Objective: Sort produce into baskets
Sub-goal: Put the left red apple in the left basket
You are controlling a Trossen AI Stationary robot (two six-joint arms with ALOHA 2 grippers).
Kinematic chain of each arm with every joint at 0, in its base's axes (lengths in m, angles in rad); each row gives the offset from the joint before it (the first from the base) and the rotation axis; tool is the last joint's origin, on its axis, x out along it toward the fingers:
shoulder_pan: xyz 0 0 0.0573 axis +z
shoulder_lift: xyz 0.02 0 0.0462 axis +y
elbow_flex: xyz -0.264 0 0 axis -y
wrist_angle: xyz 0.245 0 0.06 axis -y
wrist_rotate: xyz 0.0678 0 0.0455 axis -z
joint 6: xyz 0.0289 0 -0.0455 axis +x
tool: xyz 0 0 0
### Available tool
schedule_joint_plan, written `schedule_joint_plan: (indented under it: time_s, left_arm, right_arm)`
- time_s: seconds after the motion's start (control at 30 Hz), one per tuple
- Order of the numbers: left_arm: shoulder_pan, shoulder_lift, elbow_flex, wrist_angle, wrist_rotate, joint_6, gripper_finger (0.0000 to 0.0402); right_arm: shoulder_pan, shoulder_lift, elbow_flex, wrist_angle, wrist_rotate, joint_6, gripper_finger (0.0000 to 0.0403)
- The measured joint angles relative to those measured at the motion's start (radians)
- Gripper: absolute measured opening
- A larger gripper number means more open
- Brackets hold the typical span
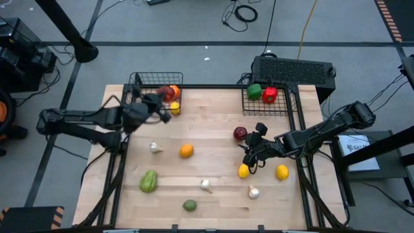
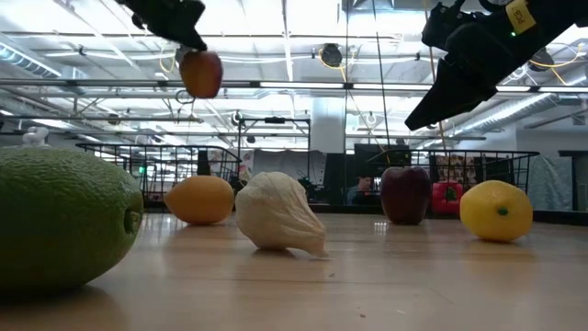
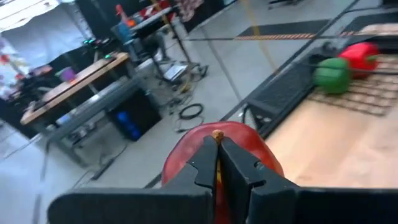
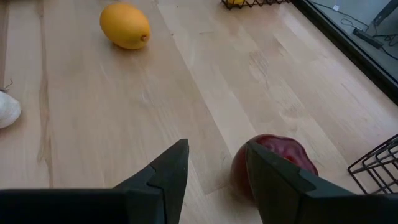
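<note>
Fingers of the right gripper (image 4: 214,180) stand spread above the table, the dark red apple (image 4: 273,165) lying just ahead beside one fingertip, not between them, while the left gripper (image 3: 217,165) pinches a red apple (image 3: 239,146) over the left basket (image 1: 155,81).

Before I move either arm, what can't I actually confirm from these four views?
- Contents of the left basket: high view, the left gripper and its red apple cover part of it.
- Fruit count there: low view, too distant behind mesh.
- Right gripper height over the dark apple: right wrist view cuts off the fingers' roots.
- Green piece: low view, cropped by the edge.
</note>
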Motion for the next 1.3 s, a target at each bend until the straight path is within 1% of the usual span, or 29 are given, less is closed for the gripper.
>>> schedule_joint_plan:
  time_s: [0.13, 0.3, 0.37, 0.5, 0.6, 0.87, 1.07, 1.3]
  left_arm:
    - [0.161, -0.013, 0.000, -0.009, 0.100, 0.027, 0.0015]
    - [0.366, 0.001, 0.000, -0.011, 0.307, 0.028, 0.0015]
    - [0.446, 0.013, 0.000, -0.035, 0.373, 0.028, 0.0015]
    - [0.581, 0.050, 0.000, -0.081, 0.478, 0.025, 0.0015]
    - [0.651, 0.094, 0.000, -0.095, 0.537, 0.004, 0.0015]
    - [0.763, 0.241, 0.000, -0.095, 0.590, -0.001, 0.0015]
    - [0.790, 0.345, 0.000, -0.074, 0.602, -0.001, 0.0015]
    - [0.813, 0.415, 0.000, -0.069, 0.602, 0.000, 0.0021]
  right_arm:
    - [0.000, 0.000, 0.000, 0.000, -0.004, 0.012, 0.0153]
    - [0.000, 0.000, 0.000, 0.001, -0.004, 0.033, 0.0153]
    - [0.000, 0.000, 0.000, 0.001, -0.004, 0.039, 0.0153]
    - [0.000, 0.000, 0.000, 0.002, -0.004, 0.040, 0.0153]
    - [0.000, 0.000, 0.000, 0.002, -0.004, 0.035, 0.0153]
    - [0.000, 0.000, 0.000, 0.002, -0.004, 0.033, 0.0153]
    - [0.000, 0.000, 0.000, 0.002, -0.004, 0.033, 0.0153]
    - [0.000, 0.000, 0.000, 0.002, -0.004, 0.033, 0.0153]
